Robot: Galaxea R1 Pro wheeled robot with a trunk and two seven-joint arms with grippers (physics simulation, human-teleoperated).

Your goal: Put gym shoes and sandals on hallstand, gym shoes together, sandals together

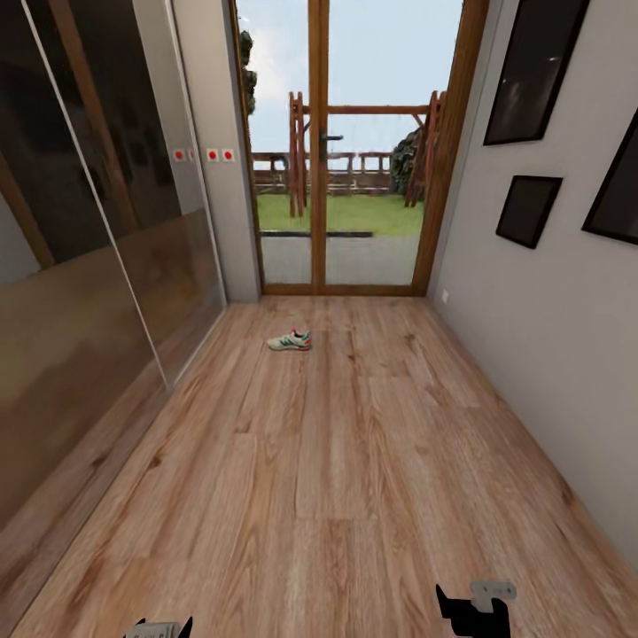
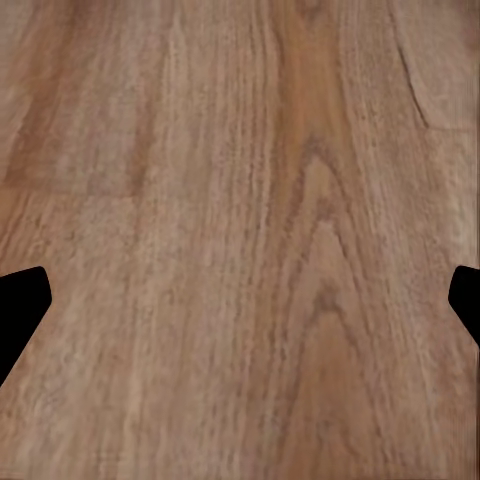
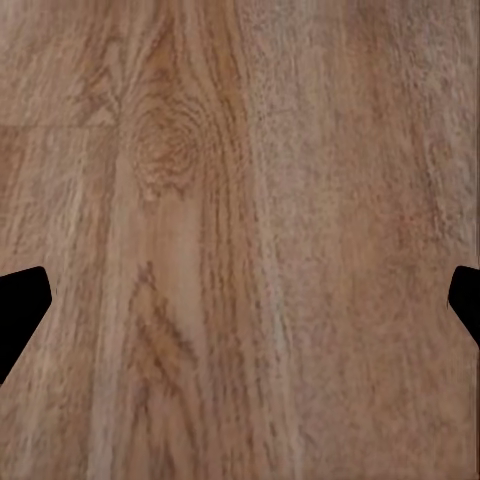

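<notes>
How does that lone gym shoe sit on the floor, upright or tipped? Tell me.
Upright. The gym shoe rests sole-down on the corridor floor, side-on to the head camera, near the glass door.

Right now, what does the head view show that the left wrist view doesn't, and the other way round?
Head view: one white gym shoe with green stripe and red-orange accents lying on its own far down the corridor near the wood-framed glass door, a glossy dark wardrobe front, black picture frames on the grey wall, and the right gripper at the picture's bottom edge. Left wrist view: the left gripper with its black fingertips spread wide, holding nothing. Shared: the light brown wood-grain plank floor.
</notes>
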